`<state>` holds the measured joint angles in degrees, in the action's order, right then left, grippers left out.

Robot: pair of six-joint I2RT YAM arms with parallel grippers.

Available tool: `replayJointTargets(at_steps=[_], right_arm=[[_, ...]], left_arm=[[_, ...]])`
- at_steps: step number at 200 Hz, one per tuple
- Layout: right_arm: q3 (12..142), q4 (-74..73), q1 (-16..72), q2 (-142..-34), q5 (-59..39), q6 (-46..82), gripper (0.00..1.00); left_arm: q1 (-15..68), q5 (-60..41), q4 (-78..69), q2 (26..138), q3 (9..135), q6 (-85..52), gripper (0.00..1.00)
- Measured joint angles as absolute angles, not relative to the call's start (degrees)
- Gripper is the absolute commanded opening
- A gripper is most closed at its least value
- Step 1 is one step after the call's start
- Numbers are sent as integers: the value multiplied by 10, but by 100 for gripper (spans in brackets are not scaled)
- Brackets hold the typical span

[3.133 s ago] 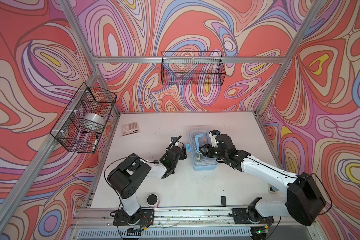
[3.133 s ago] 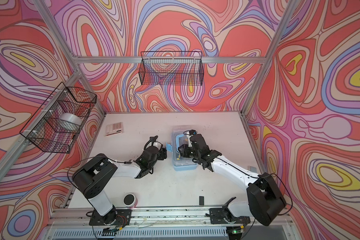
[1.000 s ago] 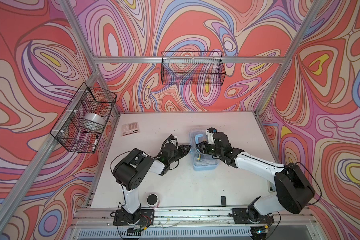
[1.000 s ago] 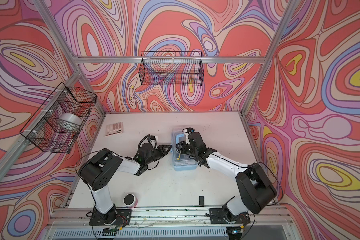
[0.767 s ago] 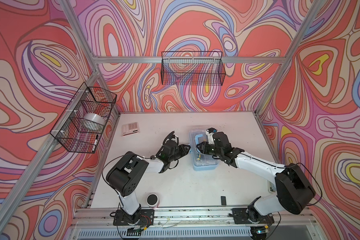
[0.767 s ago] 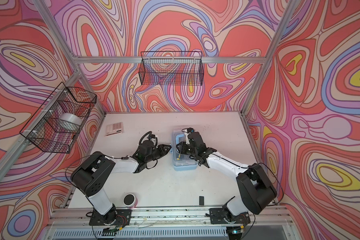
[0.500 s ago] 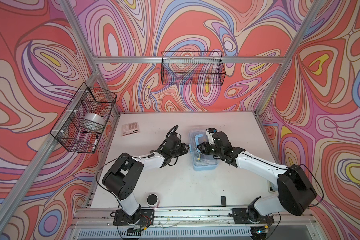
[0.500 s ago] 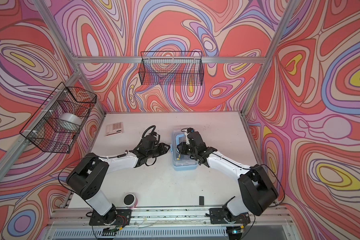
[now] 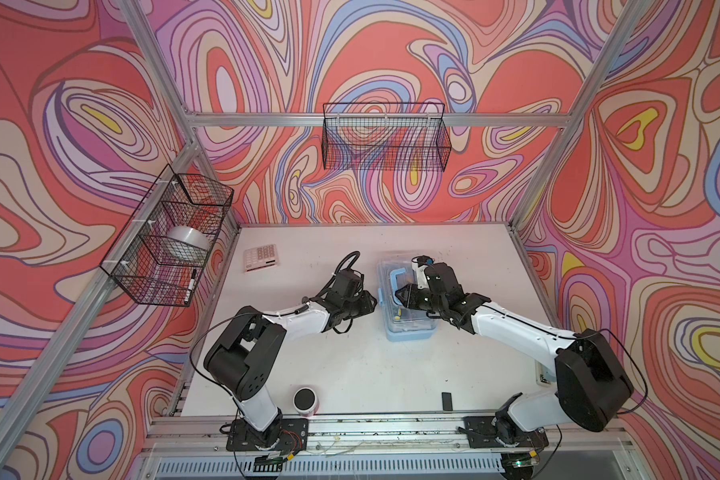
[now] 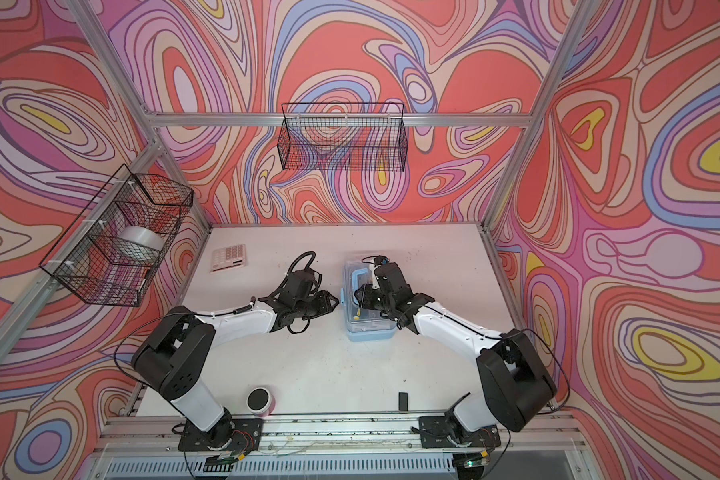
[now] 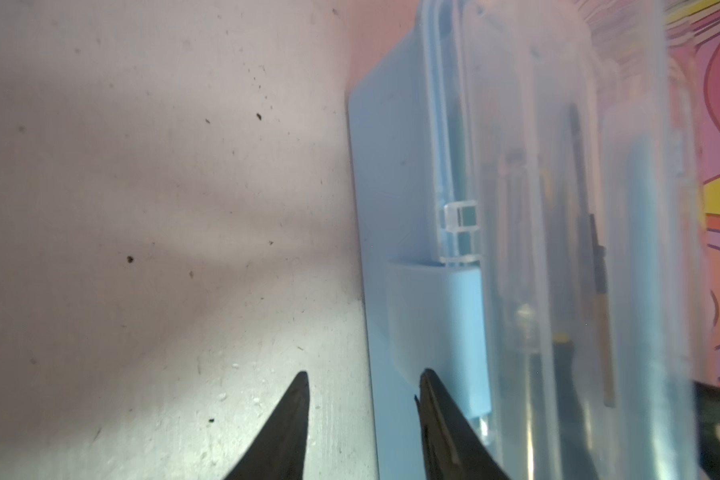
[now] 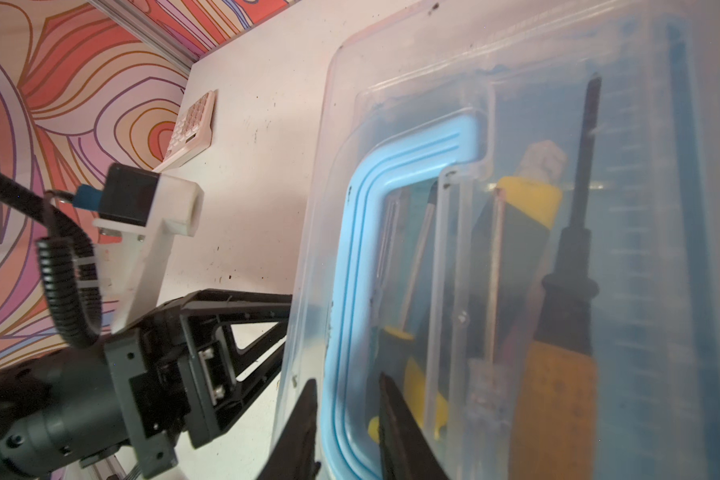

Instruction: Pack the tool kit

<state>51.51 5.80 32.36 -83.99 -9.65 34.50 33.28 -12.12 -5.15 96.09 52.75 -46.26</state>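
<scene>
Right of centre on the counter [image 9: 350, 365], the case [image 9: 410, 330] sits with its clear lid [image 12: 433, 54] down over the tools. The right hand [image 12: 348, 380] is closed on the blue handle [image 12: 350, 257]. The left hand [image 11: 362, 374] is open at the case's left wall, one jaw at the latch [image 11: 433, 316]. Pressing that latch home should go best while the handle grip steadies the case. Bare counter lies left and near, and the calculator [image 9: 260, 257] is well apart.
</scene>
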Motion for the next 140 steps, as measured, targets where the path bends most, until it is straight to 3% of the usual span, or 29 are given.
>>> replayJointTargets(at_steps=[140], right_arm=[[522,69,324,-843,-92,332,26]], left_arm=[[339,-118,52,997,639,-425,49]])
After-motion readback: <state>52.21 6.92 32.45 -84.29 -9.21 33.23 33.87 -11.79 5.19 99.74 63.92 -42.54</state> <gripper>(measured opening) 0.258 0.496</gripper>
